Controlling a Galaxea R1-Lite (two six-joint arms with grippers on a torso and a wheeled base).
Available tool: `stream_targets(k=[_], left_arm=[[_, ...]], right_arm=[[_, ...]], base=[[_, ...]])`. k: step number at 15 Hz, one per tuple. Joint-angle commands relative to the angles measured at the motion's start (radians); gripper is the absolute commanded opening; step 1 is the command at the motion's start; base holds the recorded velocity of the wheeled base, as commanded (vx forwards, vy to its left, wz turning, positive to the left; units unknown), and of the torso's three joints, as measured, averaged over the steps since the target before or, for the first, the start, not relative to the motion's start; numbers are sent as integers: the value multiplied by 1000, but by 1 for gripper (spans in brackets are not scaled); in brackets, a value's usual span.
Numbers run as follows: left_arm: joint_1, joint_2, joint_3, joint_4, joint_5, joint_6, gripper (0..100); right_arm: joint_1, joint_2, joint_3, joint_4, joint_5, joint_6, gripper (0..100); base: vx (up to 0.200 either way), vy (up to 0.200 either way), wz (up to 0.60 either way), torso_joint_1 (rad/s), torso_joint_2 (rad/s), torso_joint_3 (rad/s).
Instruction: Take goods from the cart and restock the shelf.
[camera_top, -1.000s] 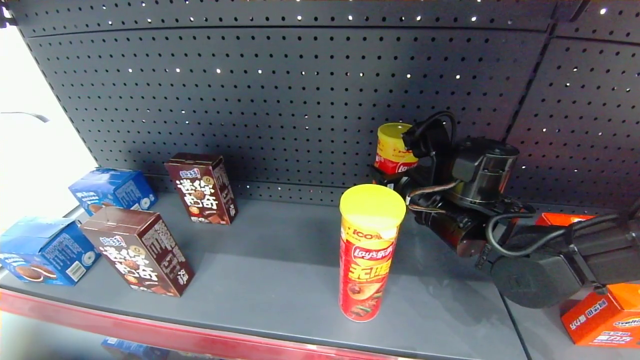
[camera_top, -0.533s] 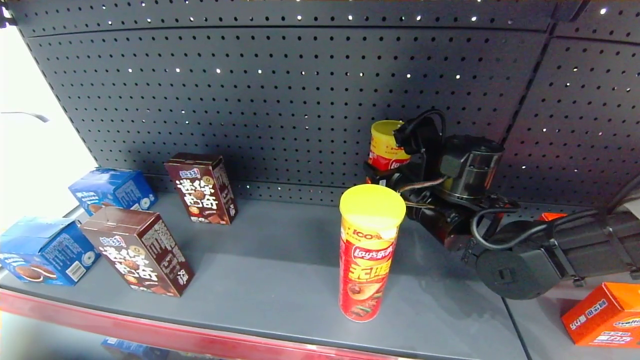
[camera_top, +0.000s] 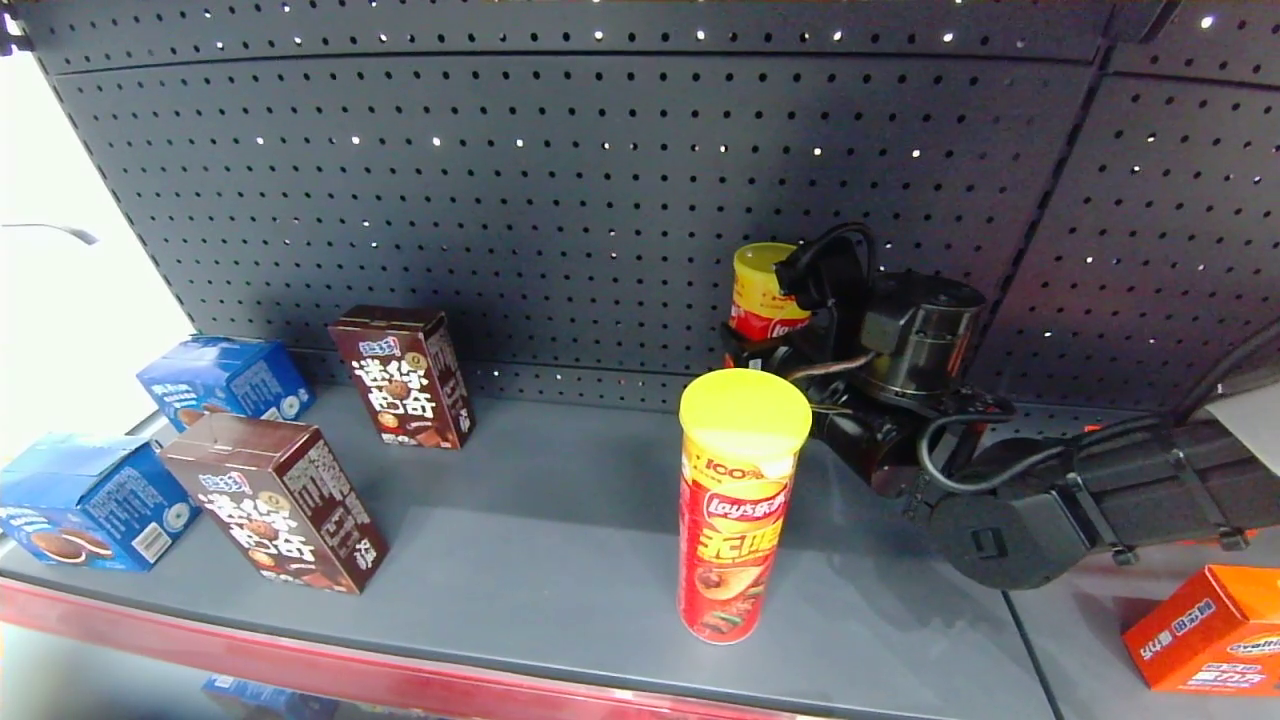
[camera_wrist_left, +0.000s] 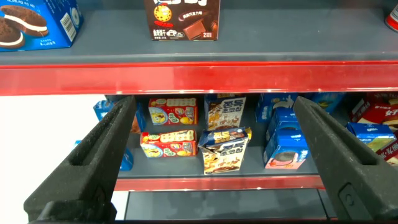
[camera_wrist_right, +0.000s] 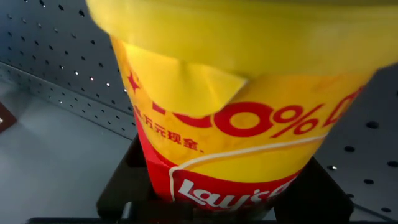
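The right gripper (camera_top: 768, 345) is closed on a chip can (camera_top: 762, 285), holding it upright close to the perforated back panel (camera_top: 560, 220) at the rear of the shelf (camera_top: 560, 540). Whether the can's base touches the shelf cannot be determined. A second chip can (camera_top: 742, 500) stands in front, near the shelf edge. Brown boxes (camera_top: 405, 375) and blue boxes (camera_top: 225, 380) stand to the left. The left gripper (camera_wrist_left: 211, 155) is spread wide and empty, facing a lower shelf (camera_wrist_left: 217, 182). Assessment: this placement is nearly complete. Release, withdrawal and further restocking remain.
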Motion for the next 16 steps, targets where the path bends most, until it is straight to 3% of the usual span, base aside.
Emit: stream_targets(k=[1, 8, 9, 16], left_arm=[[0, 1, 0, 0, 0, 0, 100], [0, 1, 0, 0, 0, 0, 100], [0, 1, 0, 0, 0, 1, 100], [0, 1, 0, 0, 0, 0, 100]], right_arm=[[-1, 10, -5, -1, 0, 0, 0], [-13, 18, -21, 1, 9, 0, 0], [-13, 21, -21, 1, 9, 0, 100], [-20, -37, 35, 16, 6, 9, 100]], base=[[0, 0, 0, 0, 0, 0], [0, 0, 0, 0, 0, 0], [0, 0, 0, 0, 0, 0], [0, 0, 0, 0, 0, 0]])
